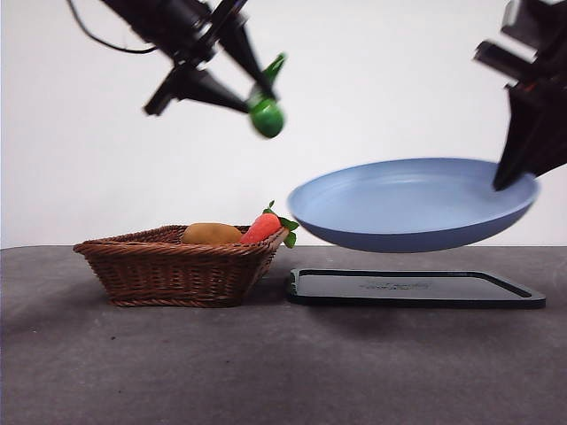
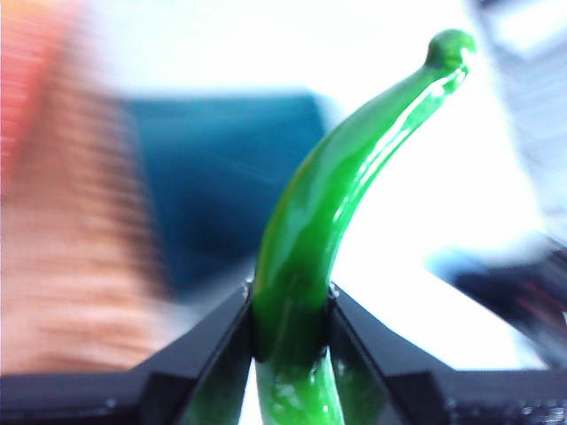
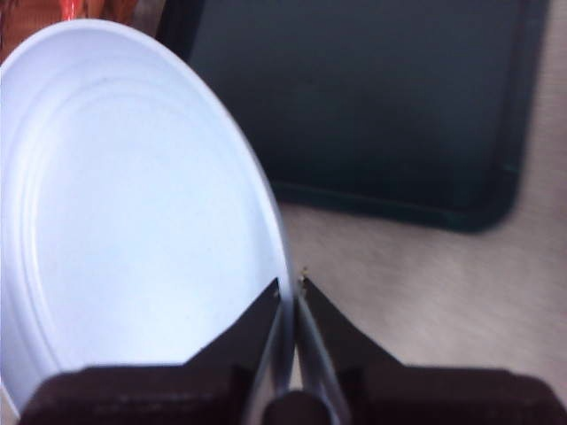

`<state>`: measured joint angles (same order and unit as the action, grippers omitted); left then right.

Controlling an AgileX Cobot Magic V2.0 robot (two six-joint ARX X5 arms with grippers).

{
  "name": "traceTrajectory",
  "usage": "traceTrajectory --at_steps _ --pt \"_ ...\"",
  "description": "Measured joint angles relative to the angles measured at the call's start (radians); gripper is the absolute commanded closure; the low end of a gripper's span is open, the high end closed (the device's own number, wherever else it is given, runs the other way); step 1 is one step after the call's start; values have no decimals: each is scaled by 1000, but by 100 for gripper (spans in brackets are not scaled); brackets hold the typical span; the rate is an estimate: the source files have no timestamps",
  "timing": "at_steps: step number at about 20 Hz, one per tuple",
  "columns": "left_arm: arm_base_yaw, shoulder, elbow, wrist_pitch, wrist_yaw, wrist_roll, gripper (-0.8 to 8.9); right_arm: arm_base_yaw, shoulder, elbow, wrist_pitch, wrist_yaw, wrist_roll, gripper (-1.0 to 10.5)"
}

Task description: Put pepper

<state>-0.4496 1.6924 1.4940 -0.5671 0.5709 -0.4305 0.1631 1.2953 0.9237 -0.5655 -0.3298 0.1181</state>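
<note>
A robot with two arms works above a dark grey table (image 1: 266, 372) against a plain white wall. High in the upper left of the front view, the left gripper (image 1: 252, 88) hangs in the air with its two black jaws closed tightly on a glossy green pepper (image 1: 267, 111). The left wrist view shows the pepper (image 2: 328, 221) pinched between the jaws near its thicker part, curving away to a slim tip. The pepper is well above the table, above and between a wicker basket (image 1: 168, 270) and a blue plate (image 1: 412, 205). The right gripper (image 1: 509, 177) comes in from the upper right and holds the blue plate in the air, nearly level, by its right rim. In the right wrist view its jaws are clamped on the plate's thin edge (image 3: 285, 305), with the pale plate surface (image 3: 124, 221) spreading away from them. Directly under the raised plate, a flat black tray (image 1: 416, 289) lies on the table. The brown wicker basket stands on the table just left of the tray, and it holds a rounded yellow-brown potato (image 1: 211, 234) and an orange-red carrot (image 1: 263, 227) with green leaves leaning over its right rim.
</note>
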Motion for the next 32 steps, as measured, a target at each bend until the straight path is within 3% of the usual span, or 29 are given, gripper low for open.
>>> traceTrajectory --at_steps 3,5,8,22,25,28,32 --pt "-82 3 0 -38 -53 40 688 8 45 0 45 -77 55 941" --pt "-138 10 0 -46 -160 82 688 24 44 0 50 -82 74 941" --pt "-185 40 0 -58 -180 122 688 46 44 0 50 -84 89 941" --pt "-235 88 0 -175 -354 208 644 116 44 0 43 -126 142 941" --pt "-241 88 0 -172 -353 211 641 131 44 0 19 -127 149 941" --pt "-246 88 0 -173 -345 212 553 131 44 0 8 -131 152 941" --pt "-247 88 0 -180 -312 214 551 130 44 0 -15 -132 152 941"
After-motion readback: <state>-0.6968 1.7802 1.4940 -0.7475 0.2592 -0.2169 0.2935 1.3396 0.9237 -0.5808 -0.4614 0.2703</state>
